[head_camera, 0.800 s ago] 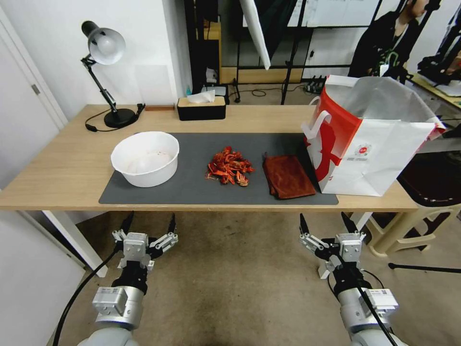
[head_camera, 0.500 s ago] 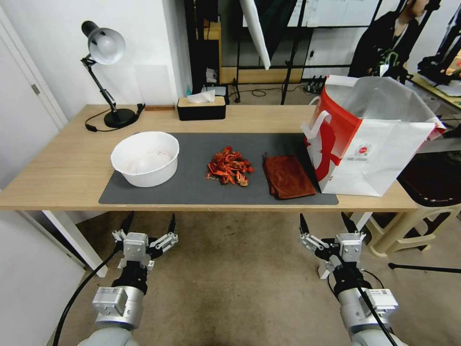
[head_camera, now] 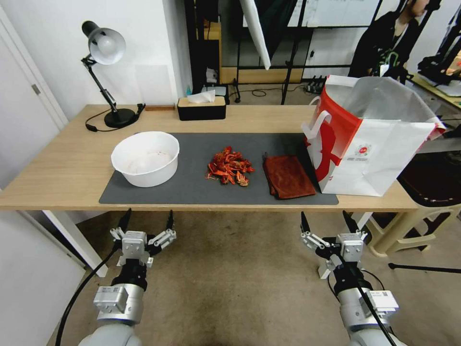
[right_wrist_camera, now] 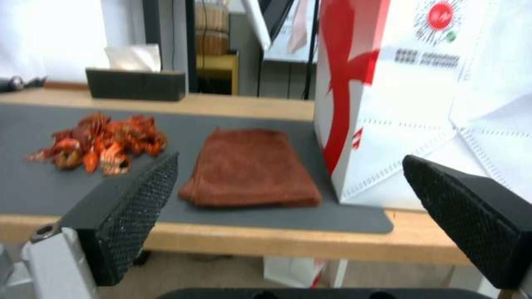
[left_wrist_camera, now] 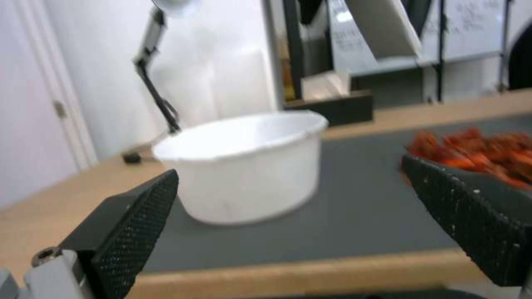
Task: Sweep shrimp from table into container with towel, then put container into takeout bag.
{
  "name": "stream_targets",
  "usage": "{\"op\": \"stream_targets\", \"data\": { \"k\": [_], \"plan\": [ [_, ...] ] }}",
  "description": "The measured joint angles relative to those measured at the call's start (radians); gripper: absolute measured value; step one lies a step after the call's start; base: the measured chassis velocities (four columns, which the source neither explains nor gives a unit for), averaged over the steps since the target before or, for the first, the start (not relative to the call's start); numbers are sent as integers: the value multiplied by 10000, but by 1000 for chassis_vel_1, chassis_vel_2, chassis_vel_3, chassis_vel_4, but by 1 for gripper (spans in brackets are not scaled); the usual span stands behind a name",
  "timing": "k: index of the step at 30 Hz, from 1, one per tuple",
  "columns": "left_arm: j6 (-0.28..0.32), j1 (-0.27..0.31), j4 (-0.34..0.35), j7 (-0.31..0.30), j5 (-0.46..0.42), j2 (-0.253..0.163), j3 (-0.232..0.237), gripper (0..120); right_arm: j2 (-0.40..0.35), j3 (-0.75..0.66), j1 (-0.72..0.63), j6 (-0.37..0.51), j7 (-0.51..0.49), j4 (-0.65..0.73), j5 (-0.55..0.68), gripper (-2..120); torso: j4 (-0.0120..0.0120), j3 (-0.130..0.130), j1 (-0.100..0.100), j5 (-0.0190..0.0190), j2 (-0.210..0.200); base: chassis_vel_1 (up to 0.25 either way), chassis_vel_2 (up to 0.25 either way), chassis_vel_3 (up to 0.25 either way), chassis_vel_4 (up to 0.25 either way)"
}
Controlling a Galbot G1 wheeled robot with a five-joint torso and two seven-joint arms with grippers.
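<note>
The near edge of the table (head_camera: 57,194) stands unblocked, so both the left gripper (head_camera: 147,220) and the right gripper (head_camera: 328,220), fingers spread below it, have a clear way up and forward. On the grey mat (head_camera: 192,185) bare gaps separate the container (head_camera: 145,158) at left, the shrimp (head_camera: 229,166) in the middle and the towel (head_camera: 287,176). The tall takeout bag (head_camera: 379,144) walls off the right, just beside the towel, while a lamp (head_camera: 103,72) and tissue box (head_camera: 201,108) line the far edge
</note>
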State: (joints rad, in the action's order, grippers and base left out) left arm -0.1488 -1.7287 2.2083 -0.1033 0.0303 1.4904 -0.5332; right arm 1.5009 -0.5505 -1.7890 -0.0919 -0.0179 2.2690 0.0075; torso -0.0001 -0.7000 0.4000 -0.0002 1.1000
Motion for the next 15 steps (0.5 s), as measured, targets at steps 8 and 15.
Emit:
{"op": "stream_targets", "data": {
  "k": [8,15],
  "plan": [
    [-2665,1235,-1652,-1843,577,-170,311,100,45,-40,302,-2589,-581,-937,321,100,0,0,0,2,0,0,0,0,0],
    [-4040,1888,-2510,-2797,870,-260,477,100,28,123,218,-3517,-842,-1120,554,100,-3,0,0,0,0,0,0,0,0]
  ]
}}
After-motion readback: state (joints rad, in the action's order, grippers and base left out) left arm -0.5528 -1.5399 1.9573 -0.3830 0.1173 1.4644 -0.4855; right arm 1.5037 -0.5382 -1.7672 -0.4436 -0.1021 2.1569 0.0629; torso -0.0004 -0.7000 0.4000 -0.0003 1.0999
